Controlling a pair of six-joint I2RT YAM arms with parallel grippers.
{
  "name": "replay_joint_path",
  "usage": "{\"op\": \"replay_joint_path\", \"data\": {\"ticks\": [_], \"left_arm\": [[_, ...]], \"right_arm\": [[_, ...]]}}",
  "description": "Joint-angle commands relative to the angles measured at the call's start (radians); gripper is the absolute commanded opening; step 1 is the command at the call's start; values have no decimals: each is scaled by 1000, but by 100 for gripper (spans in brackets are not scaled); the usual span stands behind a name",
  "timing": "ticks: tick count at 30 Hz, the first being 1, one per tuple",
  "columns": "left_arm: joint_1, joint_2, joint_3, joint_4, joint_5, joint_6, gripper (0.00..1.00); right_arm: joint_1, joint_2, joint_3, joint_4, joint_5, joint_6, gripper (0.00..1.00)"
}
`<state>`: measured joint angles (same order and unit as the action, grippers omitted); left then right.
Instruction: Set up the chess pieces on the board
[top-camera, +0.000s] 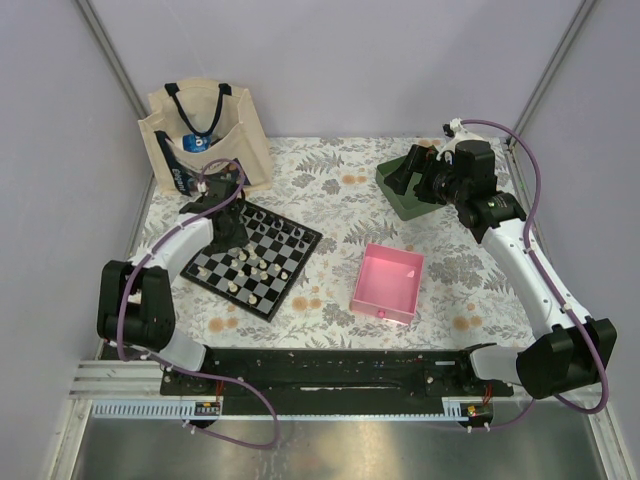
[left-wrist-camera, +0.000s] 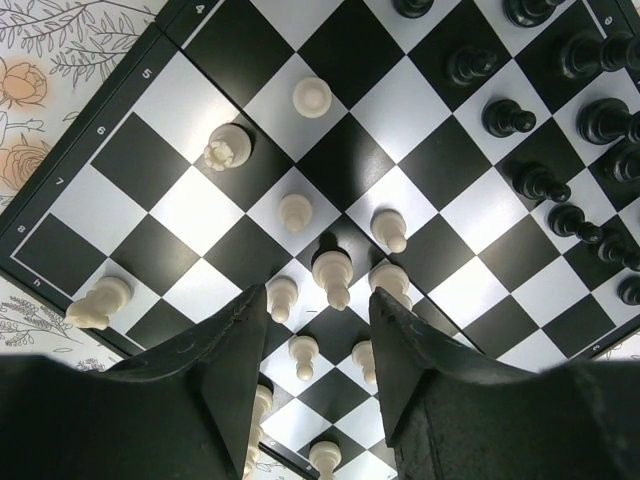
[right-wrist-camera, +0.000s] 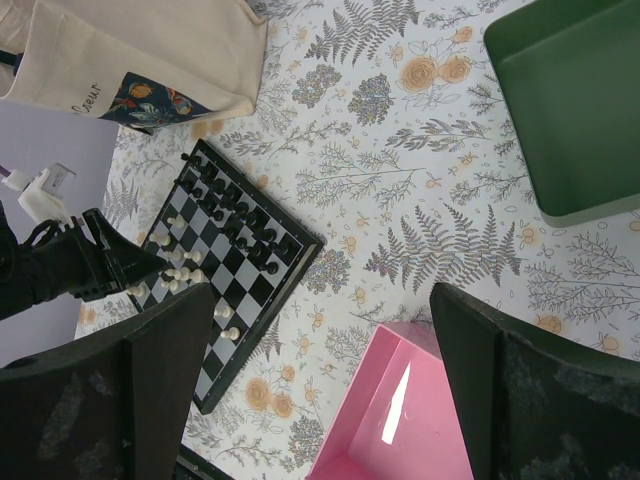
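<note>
The checkered board lies left of centre on the floral table. It also shows in the left wrist view and the right wrist view. Several cream-white pieces stand scattered on its near half, one lying tilted by the edge. Several black pieces stand in rows along the far side. My left gripper hovers open just above the white pieces, holding nothing. My right gripper is open and empty, held high near the green tray.
A pink square tray sits right of the board and shows in the right wrist view. A green tray stands at the back right. A cream tote bag stands at the back left, just behind the board.
</note>
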<state>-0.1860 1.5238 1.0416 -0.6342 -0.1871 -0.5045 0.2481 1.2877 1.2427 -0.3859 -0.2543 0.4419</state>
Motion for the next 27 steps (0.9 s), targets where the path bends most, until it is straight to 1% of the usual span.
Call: {"op": "replay_joint_path", "data": {"ticks": [1,9,11,27], "left_arm": [[-10,10,51,13,-12,9,49],[-18,24,55,19,0,11,48],[-20,32,55,22,6,11,46],[-36,65,40,44,15,-3,40]], "right_arm": [[5,-8,4,41,4,-15,99],[5,-13,0,39,7,-17,99],[5,-13,0,41,9,-19,99],[5,-11,1,38,9,-20,99]]}}
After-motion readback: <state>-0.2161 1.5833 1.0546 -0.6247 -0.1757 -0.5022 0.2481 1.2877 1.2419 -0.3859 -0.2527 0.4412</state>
